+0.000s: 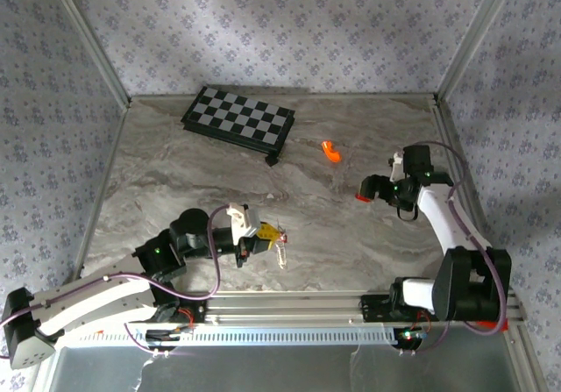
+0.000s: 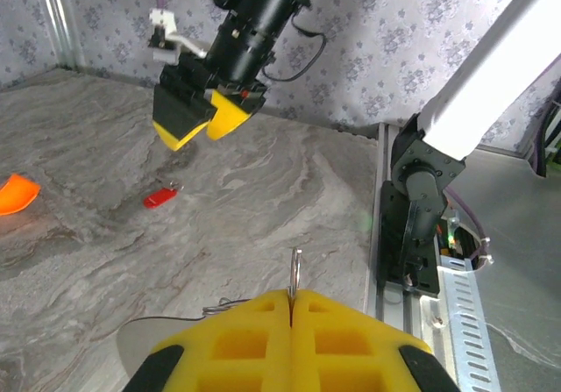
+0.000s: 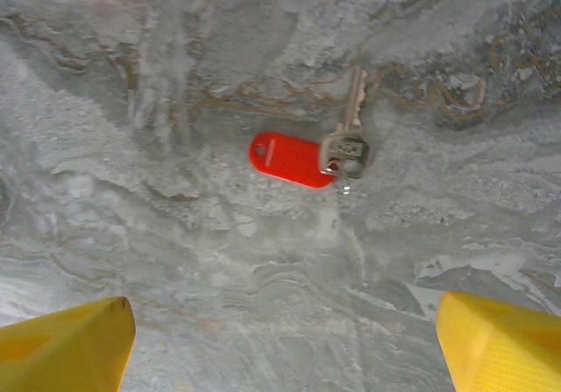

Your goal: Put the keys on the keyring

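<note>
On the top camera, the left gripper (image 1: 266, 234) is held high over the near middle of the table (image 1: 175, 173). Its jaws are closed and the silver keyring (image 1: 280, 255) trails out of its tip toward the near edge. A red speck (image 1: 282, 233) lies against the ring at the fingertips. It may be one of the keys, but it is too small for me to be sure. On the right, the right gripper (image 1: 370, 190) hovers just above a red-tagged key (image 1: 362, 198) lying on the marble. Farther back are an orange piece (image 1: 330, 151) and, to its left, a chequered board (image 1: 238, 118).

On the left wrist camera, my yellow pads (image 2: 245, 344) are pressed flat together with no gap. A thin loop of the keyring (image 2: 296, 269) stands upright out of the seam, so the ring is firmly pinched. Beyond it the right gripper (image 2: 206, 120) hangs over the table, with the red-tagged key (image 2: 159, 198) on the surface below it and slightly left. The orange piece (image 2: 16, 193) peeks in at the left edge.

On the right wrist camera, the two yellow fingertips (image 3: 66, 348) sit in the lower corners, spread wide with only bare marble between them. This hand holds nothing. The key lies flat ahead of them, centred between the fingers and apart from both. Its red tag (image 3: 289, 160) joins a silver blade (image 3: 352, 120) at the tag's right end, and the blade points away.
</note>
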Tool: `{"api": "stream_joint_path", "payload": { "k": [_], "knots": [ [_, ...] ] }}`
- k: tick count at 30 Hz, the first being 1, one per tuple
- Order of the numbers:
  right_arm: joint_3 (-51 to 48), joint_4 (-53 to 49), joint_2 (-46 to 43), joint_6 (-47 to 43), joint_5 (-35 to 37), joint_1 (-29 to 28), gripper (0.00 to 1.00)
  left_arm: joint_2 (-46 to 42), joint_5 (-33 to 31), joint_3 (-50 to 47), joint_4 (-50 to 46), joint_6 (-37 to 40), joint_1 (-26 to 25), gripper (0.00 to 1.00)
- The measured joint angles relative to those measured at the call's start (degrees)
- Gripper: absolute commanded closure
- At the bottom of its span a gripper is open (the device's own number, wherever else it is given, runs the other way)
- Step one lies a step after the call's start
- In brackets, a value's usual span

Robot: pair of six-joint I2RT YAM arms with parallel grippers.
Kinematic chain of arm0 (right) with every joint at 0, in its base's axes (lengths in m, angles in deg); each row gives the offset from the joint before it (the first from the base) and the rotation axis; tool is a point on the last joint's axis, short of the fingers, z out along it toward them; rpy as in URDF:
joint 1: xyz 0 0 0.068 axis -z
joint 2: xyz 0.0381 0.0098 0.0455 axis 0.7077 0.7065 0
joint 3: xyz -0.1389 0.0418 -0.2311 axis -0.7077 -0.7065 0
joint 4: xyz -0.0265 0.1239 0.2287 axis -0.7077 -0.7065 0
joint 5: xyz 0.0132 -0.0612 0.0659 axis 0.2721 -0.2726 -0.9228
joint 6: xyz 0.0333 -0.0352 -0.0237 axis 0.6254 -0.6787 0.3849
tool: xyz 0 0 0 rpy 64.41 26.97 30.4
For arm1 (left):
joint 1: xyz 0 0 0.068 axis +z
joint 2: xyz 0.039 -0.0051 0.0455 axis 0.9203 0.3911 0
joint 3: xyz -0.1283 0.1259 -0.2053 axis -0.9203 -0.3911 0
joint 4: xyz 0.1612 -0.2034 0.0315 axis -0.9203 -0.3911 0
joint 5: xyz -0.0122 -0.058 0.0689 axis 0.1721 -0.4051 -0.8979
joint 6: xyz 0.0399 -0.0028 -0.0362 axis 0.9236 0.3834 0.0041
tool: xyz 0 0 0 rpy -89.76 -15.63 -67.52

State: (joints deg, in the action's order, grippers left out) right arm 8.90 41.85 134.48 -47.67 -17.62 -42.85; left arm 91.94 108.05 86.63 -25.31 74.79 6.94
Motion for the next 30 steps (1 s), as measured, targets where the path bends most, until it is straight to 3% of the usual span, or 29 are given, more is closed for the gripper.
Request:
{"api": "stream_joint_path", "payload": {
  "k": [12,30],
  "knots": [
    [0.0,3.9,10.1,-2.6,-2.4,4.0,0.33,0.0,2.6,-0.6,4.9,-1.7,0.0,1.0],
    [4.6,5.4,19.6,-4.6,0.2,0.8,0.64,1.9,5.9,-1.4,9.2,-1.7,0.0,1.0]
  ]
}}
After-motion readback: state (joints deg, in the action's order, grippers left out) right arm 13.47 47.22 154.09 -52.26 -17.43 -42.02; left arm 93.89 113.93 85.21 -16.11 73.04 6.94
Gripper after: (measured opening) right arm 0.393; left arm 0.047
